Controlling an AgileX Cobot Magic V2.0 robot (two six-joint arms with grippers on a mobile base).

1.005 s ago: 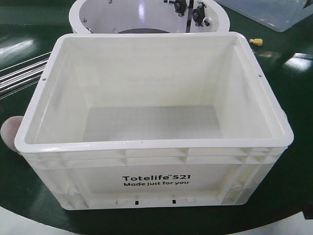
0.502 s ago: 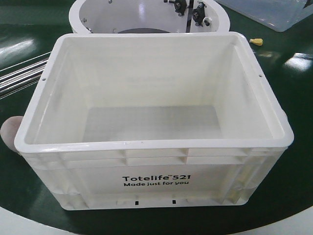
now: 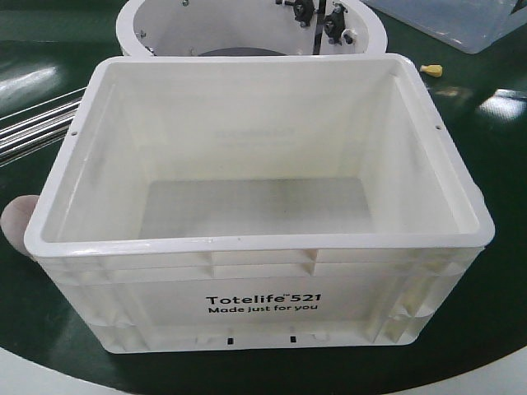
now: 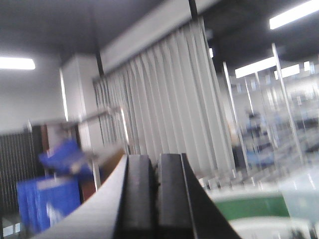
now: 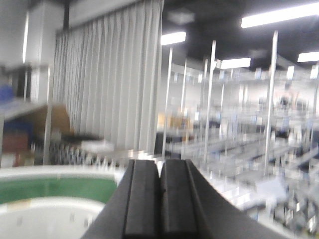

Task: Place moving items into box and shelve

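The white Totelife 521 box [image 3: 263,288] stands open and empty in the middle of the front view, on a dark green surface. A dusty pink ball [image 3: 16,224] peeks out beside the box's left wall, mostly hidden. The yellow-orange ball is out of view. Neither gripper shows in the front view. My left gripper [image 4: 155,164] is shut and empty, raised and pointing out at the room. My right gripper [image 5: 160,172] is shut and empty, also raised and pointing at the room.
A round white tub [image 3: 247,29] stands just behind the box. A clear plastic bin [image 3: 461,20] sits at the back right, with a small yellow piece [image 3: 431,70] near it. Metal rods [image 3: 37,119] lie at the left. Blue bins [image 4: 50,199] show in the left wrist view.
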